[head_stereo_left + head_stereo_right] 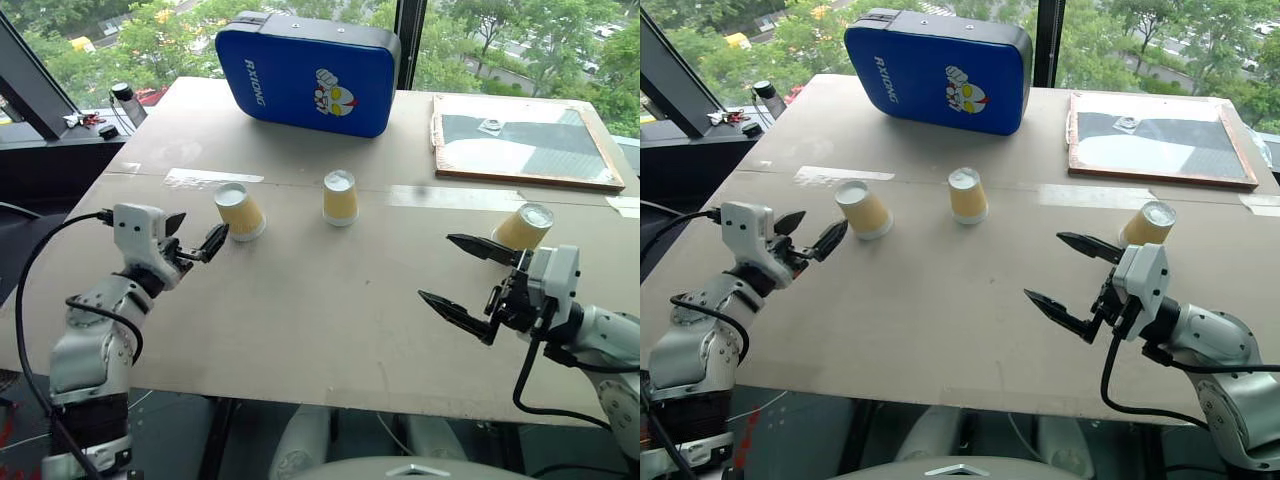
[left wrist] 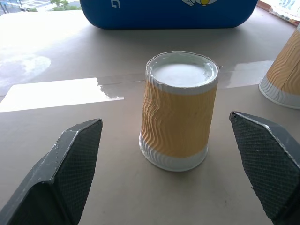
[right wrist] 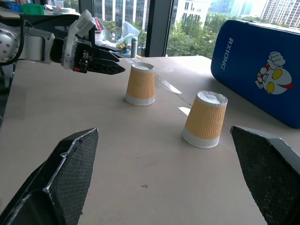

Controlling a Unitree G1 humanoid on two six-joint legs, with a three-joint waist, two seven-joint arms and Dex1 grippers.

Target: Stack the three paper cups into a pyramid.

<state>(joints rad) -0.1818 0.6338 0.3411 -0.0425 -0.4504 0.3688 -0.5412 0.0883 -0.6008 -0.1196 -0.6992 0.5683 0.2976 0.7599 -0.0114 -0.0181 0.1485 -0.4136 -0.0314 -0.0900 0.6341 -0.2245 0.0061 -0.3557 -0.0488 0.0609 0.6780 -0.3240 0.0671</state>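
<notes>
Right gripper (image 1: 458, 272) seen nearest, low over tabletop (image 1: 330, 310), fingers spread wide, nothing held. Left gripper (image 1: 196, 238) likewise spread, empty, aimed at left cup (image 1: 240, 211), tips just short of it. Three paper cups set upside down in rough row, well apart, unstacked: left cup, middle cup (image 1: 340, 197), right cup (image 1: 523, 227) just behind right gripper's upper finger. Blue padded case (image 1: 306, 72) noted at far edge, framed board (image 1: 522, 140) at far right.

Blue case (image 2: 168, 11) wholly in view, right cup (image 1: 523, 227) partly hidden
</notes>
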